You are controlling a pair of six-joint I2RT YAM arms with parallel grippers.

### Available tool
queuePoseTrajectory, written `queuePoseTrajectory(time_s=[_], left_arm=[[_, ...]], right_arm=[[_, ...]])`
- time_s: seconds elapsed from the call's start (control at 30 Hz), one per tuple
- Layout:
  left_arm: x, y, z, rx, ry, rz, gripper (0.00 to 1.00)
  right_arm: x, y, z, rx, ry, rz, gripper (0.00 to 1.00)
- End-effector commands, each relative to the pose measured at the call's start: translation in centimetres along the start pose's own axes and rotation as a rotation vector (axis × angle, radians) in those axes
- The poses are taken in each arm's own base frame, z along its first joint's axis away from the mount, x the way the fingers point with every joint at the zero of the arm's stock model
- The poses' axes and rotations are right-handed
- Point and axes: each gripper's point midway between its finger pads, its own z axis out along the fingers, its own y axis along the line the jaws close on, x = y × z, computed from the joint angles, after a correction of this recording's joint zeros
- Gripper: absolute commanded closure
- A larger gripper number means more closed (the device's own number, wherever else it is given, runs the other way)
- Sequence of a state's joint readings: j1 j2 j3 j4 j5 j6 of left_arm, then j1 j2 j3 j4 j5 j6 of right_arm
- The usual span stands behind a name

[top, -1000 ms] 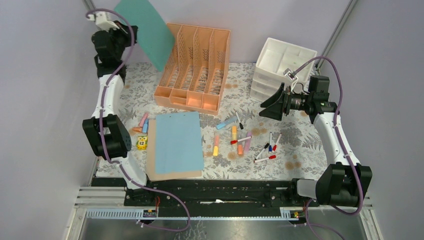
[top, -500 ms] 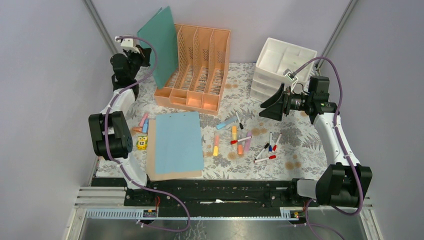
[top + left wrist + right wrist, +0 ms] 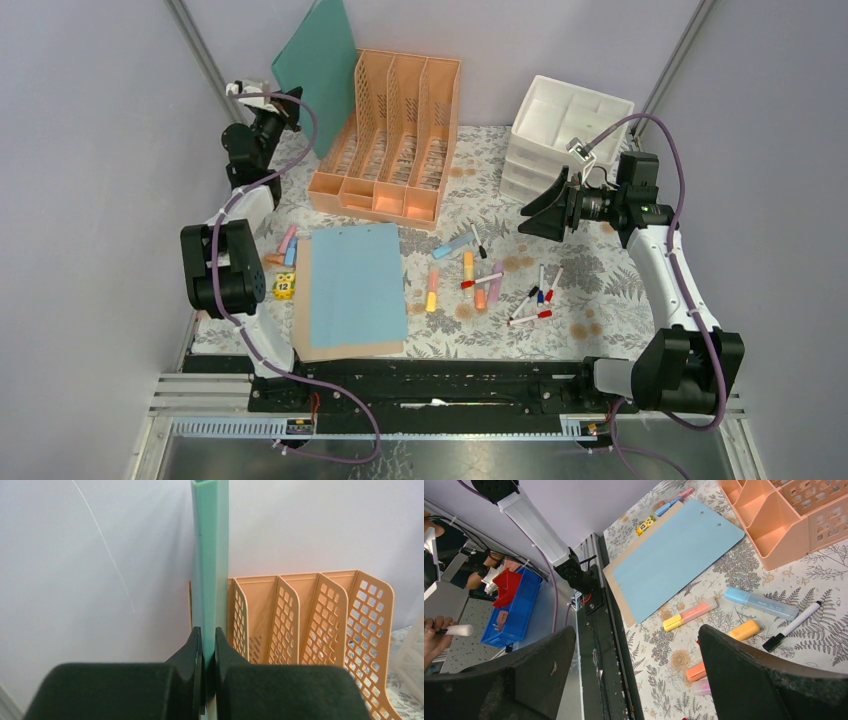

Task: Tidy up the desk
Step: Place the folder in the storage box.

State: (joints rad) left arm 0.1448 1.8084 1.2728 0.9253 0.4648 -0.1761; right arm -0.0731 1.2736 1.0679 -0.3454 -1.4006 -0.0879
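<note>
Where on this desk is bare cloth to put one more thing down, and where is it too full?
The desk is bare between the peach file rack and the white drawer unit, and in the near right corner beyond the markers. Crowded: the middle, with highlighters and markers, and the strip left of the blue folder.

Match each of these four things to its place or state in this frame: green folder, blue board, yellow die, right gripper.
Things:
1. green folder
2. blue board
3. yellow die
4. right gripper

Places or states:
A. lying flat, nearer the arms than the peach file rack
B. open, empty, beside the white drawer unit
C. upright, pinched in the left gripper
D. on the desk, just left of the blue board

Pairs: 1-C, 2-A, 3-D, 4-B
</note>
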Motion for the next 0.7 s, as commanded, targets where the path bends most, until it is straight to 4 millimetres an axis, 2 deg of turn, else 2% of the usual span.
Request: queuePoseTrajectory(time_s=[0.0, 0.27, 0.47, 0.5, 0.6, 0.67], left_arm=[[-3.5, -0.7, 0.1, 0.047, -0.195, 0.099, 1.00], [0.0, -1.8, -1.3, 0.091, -0.154, 0.084, 1.00], [2.0, -2.5, -2.2, 0.107, -0.128, 0.072, 1.00], [2.3, -2.4, -2.4, 0.101, -0.122, 0.073, 0.97], [2.3, -2.0, -2.6, 0.065, -0.117, 0.063, 0.72], [1.6, -1.7, -2.6, 0.030, -0.114, 0.045, 0.60]], right_arm=[[-0.4, 0.1, -0.1, -0.019, -0.008, -0.015, 0.00], [-0.4, -0.4, 0.0, -0.016, -0.006, 0.000, 0.00], [-0.4, -0.7, 0.0, -0.014, -0.005, 0.008, 0.00], [-0.4, -0.7, 0.0, -0.015, -0.005, 0.009, 0.00], [-0.5, -0.8, 0.0, -0.016, -0.005, 0.010, 0.00], [-0.5, -0.8, 0.0, -0.016, -0.005, 0.009, 0.00]])
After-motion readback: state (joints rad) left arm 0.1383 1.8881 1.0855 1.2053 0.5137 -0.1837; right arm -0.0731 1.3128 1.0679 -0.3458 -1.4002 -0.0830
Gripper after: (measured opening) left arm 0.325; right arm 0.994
